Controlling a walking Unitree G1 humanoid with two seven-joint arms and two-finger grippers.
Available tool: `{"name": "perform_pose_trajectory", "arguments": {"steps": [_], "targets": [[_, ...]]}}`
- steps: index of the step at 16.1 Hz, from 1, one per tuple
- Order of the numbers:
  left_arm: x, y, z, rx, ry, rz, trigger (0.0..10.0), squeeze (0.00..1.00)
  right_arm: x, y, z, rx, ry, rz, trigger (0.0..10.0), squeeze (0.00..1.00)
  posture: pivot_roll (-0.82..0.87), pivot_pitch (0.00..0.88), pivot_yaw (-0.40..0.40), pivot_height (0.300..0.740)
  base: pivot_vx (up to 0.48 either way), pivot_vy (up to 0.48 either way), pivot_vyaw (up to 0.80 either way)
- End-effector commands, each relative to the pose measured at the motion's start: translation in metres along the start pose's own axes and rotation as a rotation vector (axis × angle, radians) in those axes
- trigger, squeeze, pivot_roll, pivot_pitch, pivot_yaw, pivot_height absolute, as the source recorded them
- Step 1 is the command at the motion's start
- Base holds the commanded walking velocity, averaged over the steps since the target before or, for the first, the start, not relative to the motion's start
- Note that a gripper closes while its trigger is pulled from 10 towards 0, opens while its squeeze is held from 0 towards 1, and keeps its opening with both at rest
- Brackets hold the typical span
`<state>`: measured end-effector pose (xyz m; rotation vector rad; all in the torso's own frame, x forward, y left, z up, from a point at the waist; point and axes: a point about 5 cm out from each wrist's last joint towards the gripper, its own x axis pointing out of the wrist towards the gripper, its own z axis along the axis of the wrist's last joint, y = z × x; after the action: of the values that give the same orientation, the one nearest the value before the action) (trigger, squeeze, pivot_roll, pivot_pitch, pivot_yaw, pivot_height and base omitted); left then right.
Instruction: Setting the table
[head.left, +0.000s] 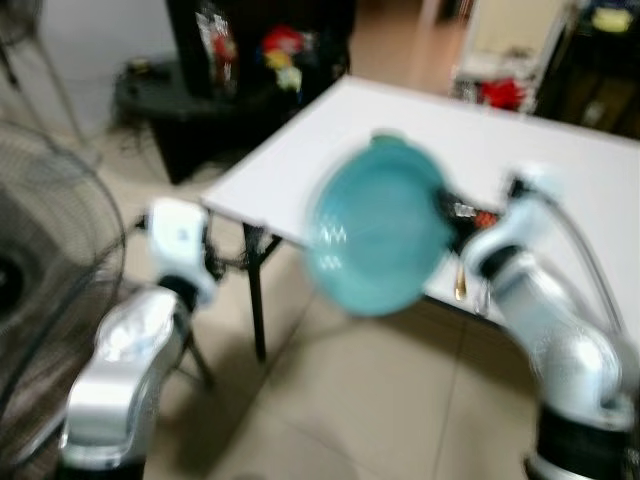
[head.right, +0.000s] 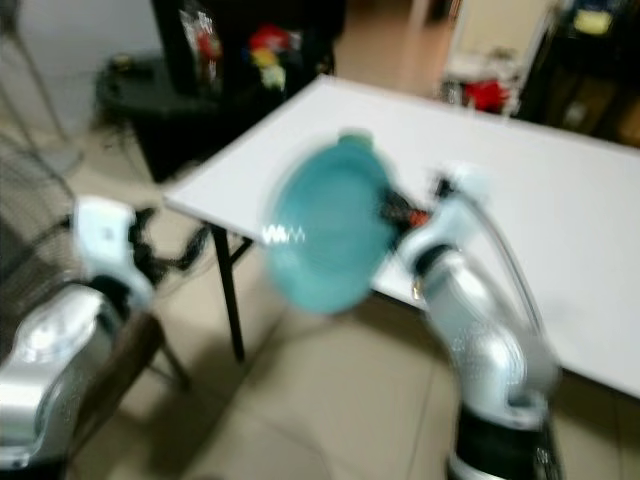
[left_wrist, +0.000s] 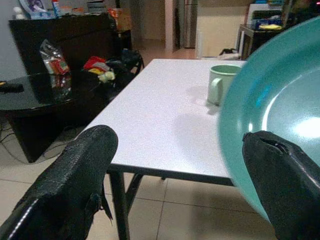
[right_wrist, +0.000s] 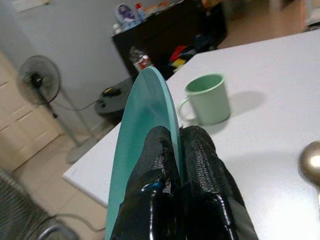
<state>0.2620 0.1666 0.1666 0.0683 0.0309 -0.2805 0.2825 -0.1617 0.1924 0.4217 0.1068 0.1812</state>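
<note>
My right gripper (right_wrist: 177, 137) is shut on the rim of a teal plate (head.left: 375, 230). It holds the plate tilted on edge in the air, at the near edge of the white table (head.left: 560, 170). A pale green mug (right_wrist: 206, 99) stands upright on the table just beyond the plate. My left gripper (left_wrist: 180, 150) is open with nothing between its fingers. It is off the table's near corner, with the plate (left_wrist: 270, 110) close beside one finger. The head views are blurred.
A large standing fan (head.left: 40, 290) is close on my left. A black low cabinet (head.left: 190, 100) with packets stands beyond the table corner. The black table leg (head.left: 255, 300) stands on tiled floor. A shiny rounded metal thing (right_wrist: 311, 162) lies on the table near the right gripper.
</note>
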Motion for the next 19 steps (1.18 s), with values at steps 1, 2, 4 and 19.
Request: {"name": "perform_pose_trajectory", "arguments": {"steps": [1,2,4,19], "targets": [[-0.002,0.007,0.002,0.019,0.003,0.021,10.0,0.0,0.003,0.017,0.003,0.013,-0.014,0.079,10.0,0.0,0.13,0.0,-0.008,0.74,0.281,0.0,0.0],[-0.002,0.007,0.002,0.02,0.003,0.02,10.0,0.0,0.003,0.017,0.003,0.015,-0.011,0.079,10.0,0.0,0.13,0.0,-0.007,0.74,0.281,0.0,0.0],[-0.002,0.007,0.002,0.021,0.002,0.017,10.0,0.0,0.004,0.014,0.001,0.053,-0.002,0.058,10.0,0.0,0.13,0.0,-0.009,0.74,0.281,0.0,0.0],[-0.002,0.002,0.002,0.024,0.007,-0.025,10.0,0.0,0.001,0.001,-0.011,0.218,0.076,-0.022,10.0,0.0,0.13,0.0,0.003,0.74,0.281,0.0,0.0]]}}
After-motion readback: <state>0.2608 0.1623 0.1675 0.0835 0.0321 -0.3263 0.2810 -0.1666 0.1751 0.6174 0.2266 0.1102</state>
